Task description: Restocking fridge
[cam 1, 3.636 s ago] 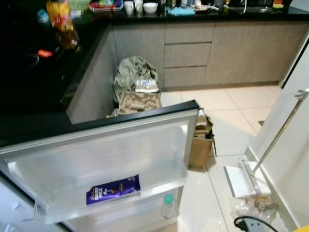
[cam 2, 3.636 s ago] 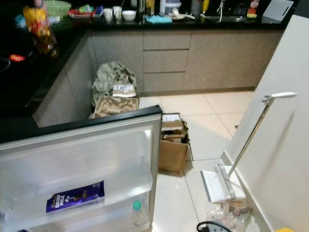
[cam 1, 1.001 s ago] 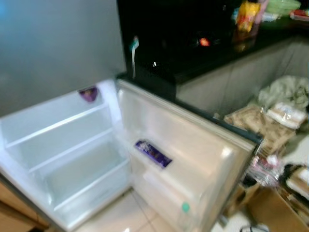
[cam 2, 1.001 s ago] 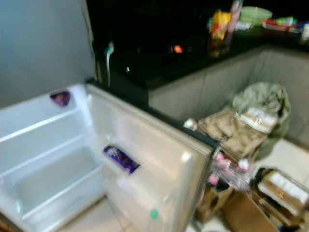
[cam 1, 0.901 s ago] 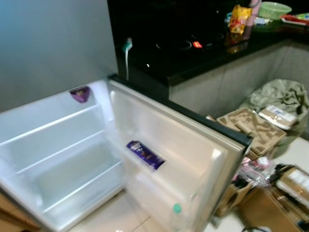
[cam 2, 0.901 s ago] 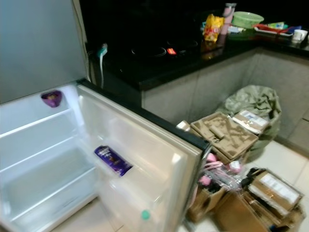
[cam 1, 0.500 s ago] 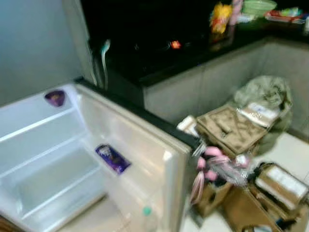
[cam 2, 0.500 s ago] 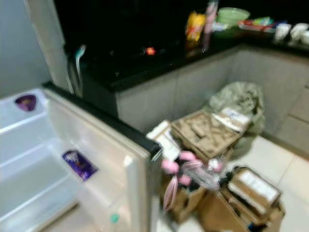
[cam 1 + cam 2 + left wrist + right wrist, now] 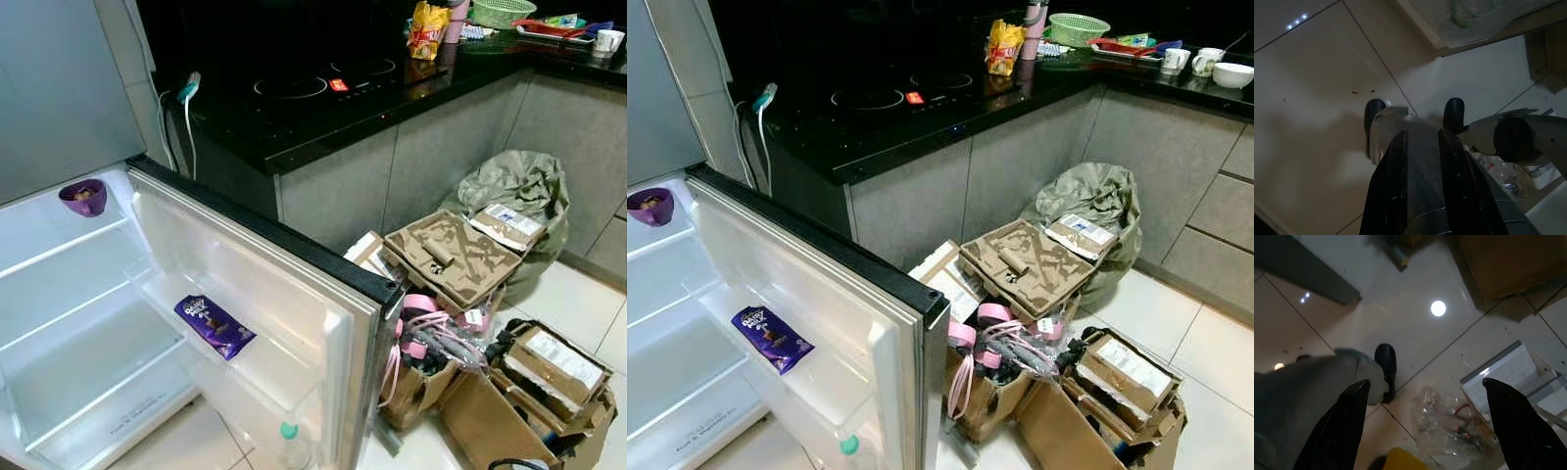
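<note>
The fridge [image 9: 59,323] stands open, a chocolate bar [image 9: 214,326] in its door; left fingers [image 9: 1400,161] nearly closed, right fingers [image 9: 1513,411] spread, both empty.

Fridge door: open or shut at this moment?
Open. The fridge door stands swung wide, its inner shelf holding a chocolate bar, and the white shelves inside are exposed.

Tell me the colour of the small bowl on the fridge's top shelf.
Purple; the small bowl shows best in the left eye view.
</note>
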Controlling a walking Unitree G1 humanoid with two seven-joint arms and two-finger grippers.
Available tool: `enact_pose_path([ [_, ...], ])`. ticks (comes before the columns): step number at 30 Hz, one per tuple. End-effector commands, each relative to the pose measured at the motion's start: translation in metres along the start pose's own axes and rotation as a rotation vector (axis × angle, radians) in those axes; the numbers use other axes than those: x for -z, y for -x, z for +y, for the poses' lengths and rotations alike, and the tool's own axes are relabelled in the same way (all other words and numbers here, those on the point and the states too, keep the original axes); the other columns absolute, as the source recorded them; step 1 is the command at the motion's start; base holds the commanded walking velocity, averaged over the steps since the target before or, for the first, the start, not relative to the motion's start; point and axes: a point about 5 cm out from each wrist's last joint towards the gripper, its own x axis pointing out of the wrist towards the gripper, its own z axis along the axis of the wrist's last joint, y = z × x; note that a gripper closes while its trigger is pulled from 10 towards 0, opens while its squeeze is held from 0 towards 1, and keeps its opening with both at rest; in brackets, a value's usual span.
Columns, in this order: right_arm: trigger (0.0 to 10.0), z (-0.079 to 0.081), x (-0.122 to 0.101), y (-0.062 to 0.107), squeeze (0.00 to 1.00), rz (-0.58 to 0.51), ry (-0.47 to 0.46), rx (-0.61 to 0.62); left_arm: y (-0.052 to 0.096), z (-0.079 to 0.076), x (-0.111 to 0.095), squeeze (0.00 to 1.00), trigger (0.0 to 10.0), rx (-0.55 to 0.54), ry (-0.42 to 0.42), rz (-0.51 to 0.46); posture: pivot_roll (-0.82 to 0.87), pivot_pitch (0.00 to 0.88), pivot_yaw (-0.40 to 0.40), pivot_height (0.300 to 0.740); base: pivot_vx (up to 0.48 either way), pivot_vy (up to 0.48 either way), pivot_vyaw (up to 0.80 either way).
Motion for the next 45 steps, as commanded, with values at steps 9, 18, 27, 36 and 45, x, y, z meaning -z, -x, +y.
enact_pose_path([
  [9,10.0,0.006,-0.028,-0.005,0.0,-0.122,-0.103,-0.088,0.003,0.002,0.014,0.0,10.0,-0.02,0.017,0.057,-0.08,0.049,-0.003,0.74,0.0,0.0,0.0],
  [18,10.0,0.008,-0.004,-0.003,0.0,0.002,-0.016,-0.028,0.002,0.003,0.01,0.0,10.0,-0.033,-0.01,0.062,-0.05,0.049,0.012,0.74,0.0,0.0,0.0],
  [27,10.0,0.001,0.017,0.003,0.0,0.066,-0.022,0.0,0.0,0.0,0.007,0.0,10.0,-0.037,-0.017,0.056,-0.05,0.046,0.001,0.74,0.0,0.0,0.0],
  [36,10.0,-0.003,0.014,0.004,0.0,0.058,-0.031,0.017,0.0,-0.002,0.011,0.0,10.0,-0.042,-0.032,0.077,-0.05,0.052,0.004,0.74,0.0,0.0,0.0],
  [45,10.0,-0.004,0.01,0.003,0.0,0.051,-0.024,0.014,0.0,0.002,0.011,0.0,10.0,-0.074,-0.031,0.077,-0.08,0.046,-0.01,0.74,0.0,0.0,0.0],
])
